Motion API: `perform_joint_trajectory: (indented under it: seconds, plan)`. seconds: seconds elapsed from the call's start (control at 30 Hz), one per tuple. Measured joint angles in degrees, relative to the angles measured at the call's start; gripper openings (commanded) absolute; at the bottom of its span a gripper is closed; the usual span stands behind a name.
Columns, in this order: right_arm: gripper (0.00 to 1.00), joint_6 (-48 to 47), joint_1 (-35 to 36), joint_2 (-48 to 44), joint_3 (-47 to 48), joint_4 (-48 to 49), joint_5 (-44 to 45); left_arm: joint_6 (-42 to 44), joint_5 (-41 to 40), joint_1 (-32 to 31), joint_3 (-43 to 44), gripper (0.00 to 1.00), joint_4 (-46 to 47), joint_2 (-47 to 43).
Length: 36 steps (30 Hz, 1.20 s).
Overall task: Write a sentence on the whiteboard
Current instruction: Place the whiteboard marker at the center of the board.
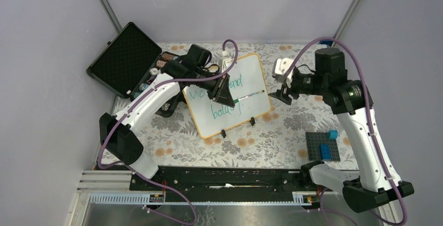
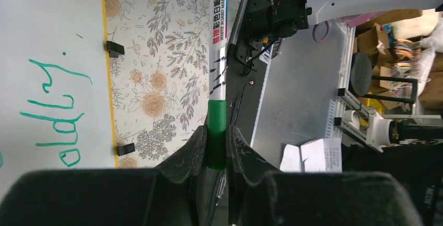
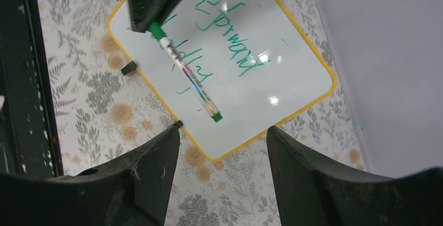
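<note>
- Left gripper (image 2: 216,137) is clamped tight on the green collar of a marker (image 2: 218,54) and hangs over the middle of the whiteboard (image 1: 252,72).
- The marker's white barrel sticks out past the fingers toward the board's right edge; whether its end touches the surface cannot be told.
- Right gripper (image 3: 224,132) hovers just off the board's right corner, jaws spread wide with nothing between them.
- The whiteboard lies tilted on the floral bench (image 1: 282,132), its two black clip feet (image 1: 223,133) on the near rim.
- The sentence (image 3: 235,54) is in green handwriting on two lines, ending in "forward" above and "boldly." below.
- An open black case (image 1: 125,59) sits just left of the board.
- A grey baseplate (image 1: 322,146) with blue bricks lies well apart to the right.
</note>
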Motion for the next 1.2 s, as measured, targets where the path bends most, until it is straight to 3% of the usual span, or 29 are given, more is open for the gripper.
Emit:
perform_joint_trajectory:
  seconds: [0.3, 0.53, 0.73, 0.97, 1.2]
  plan:
    - [0.62, -16.85, 18.86, -0.44, -1.40, -2.21, 13.79, -6.21, 2.43, 0.00, -0.94, 0.00, 2.40, 0.72]
    - [0.59, -23.17, 31.21, -0.50, -9.94, 2.73, 25.92, -7.78, 3.17, -0.37, -1.16, 0.00, 2.73, 0.74]
    - [0.58, -25.44, 33.81, -0.57, -14.99, 8.31, 31.78, -8.17, 3.26, -1.77, -1.66, 0.00, 3.17, 0.74]
    - [0.40, -26.34, 34.14, -0.57, -15.56, 11.13, 34.64, -8.17, 3.19, -3.28, -2.03, 0.00, 3.39, 0.87]
    - [0.38, -27.15, 34.40, -0.61, -18.03, 11.45, 35.69, -8.24, 3.41, -3.39, -2.03, 0.00, 3.80, 1.29]
